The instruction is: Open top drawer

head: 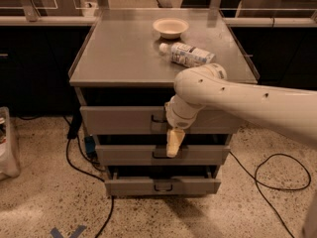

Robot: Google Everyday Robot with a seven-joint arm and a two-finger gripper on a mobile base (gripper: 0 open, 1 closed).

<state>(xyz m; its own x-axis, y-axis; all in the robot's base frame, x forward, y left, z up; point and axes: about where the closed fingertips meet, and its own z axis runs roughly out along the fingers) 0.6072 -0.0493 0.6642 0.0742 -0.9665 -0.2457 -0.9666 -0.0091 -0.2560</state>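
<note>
The top drawer [114, 120] is the widest grey front of the cabinet, right under its grey top [124, 58]. Its small dark wire handle [158, 119] shows at centre, partly covered by my white wrist. My gripper [173, 143] hangs pointing down just right of and below that handle, in front of the gap between the top drawer and the middle drawer [129, 154]. It holds nothing that I can see. The top drawer front stands only slightly forward of the cabinet frame.
A bottom drawer [133, 186] sits lowest. A white bowl [171, 27] and a lying plastic bottle [187, 53] rest on the cabinet top. Black cables [282, 172] run over the speckled floor on both sides. A pale bin [7, 143] stands at the left.
</note>
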